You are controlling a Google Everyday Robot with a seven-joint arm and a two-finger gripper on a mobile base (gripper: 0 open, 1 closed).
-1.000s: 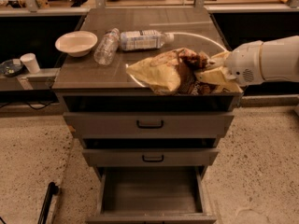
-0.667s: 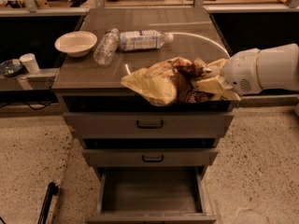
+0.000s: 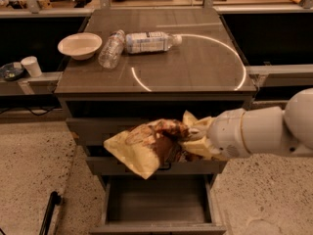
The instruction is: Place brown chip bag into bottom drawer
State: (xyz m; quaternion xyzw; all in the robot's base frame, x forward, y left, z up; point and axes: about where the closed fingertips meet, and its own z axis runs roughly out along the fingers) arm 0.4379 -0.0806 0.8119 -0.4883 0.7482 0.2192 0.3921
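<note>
Hanging in front of a grey metal three-drawer cabinet, a wrinkly foil brown chip bag with pale tan-yellow ends is pinched at its right end by the robot's two-finger gripper. The gripper reaches in from the right on a thick white arm. The bag tilts down to the left, off every surface. It covers part of the fronts of the two shallower grey upper drawers.

Directly below the bag, the deep grey bottom drawer stands pulled out, its plain grey floor showing.

On the cabinet's dark top, well apart from the bag, two clear plastic water bottles lie on their sides. The smaller one touches the base of the larger, labelled one. A shallow cream bowl sits just left of them. A small white paper cup stands on a ledge further left.
</note>
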